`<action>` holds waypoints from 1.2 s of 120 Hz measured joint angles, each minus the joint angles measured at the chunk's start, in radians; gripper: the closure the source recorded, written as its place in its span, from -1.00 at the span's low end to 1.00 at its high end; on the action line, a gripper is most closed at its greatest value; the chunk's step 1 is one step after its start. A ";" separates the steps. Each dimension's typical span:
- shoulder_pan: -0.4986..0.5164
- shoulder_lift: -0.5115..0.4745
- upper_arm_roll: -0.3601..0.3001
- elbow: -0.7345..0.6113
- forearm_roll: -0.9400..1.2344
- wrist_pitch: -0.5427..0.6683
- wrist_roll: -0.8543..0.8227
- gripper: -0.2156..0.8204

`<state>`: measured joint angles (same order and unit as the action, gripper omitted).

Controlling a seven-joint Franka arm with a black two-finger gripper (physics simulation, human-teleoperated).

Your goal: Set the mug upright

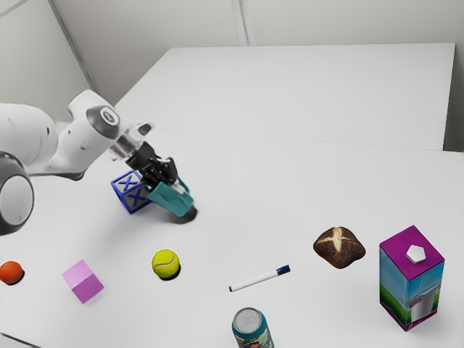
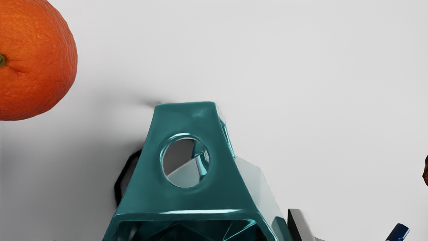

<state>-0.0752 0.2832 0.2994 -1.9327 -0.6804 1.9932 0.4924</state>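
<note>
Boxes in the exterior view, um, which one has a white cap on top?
The carton with the purple top, at the exterior view's right. The pink cube is plain, and the blue-edged box has crosses instead.

Tabletop (image 1: pixel 304 181), white, plain, with faint seam; walls (image 1: pixel 348 22), pale grey, one vertical strip; light, soft.

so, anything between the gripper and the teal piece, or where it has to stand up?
Nothing visible separates the gripper from the teal piece. Possible snag: a dark round part shows beneath it; can't tell if they're one object. The blue crate sits close by, toward the exterior view's left.
</note>
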 joint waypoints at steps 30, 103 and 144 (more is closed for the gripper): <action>-0.122 -0.083 0.015 -0.081 0.272 0.183 -0.153 0.92; -0.231 -0.144 0.046 -0.181 0.573 0.225 -0.615 0.92; -0.251 -0.140 0.053 -0.192 0.647 0.189 -0.802 0.92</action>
<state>-0.3265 0.1429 0.3525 -2.1244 -0.0335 2.1823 -0.3099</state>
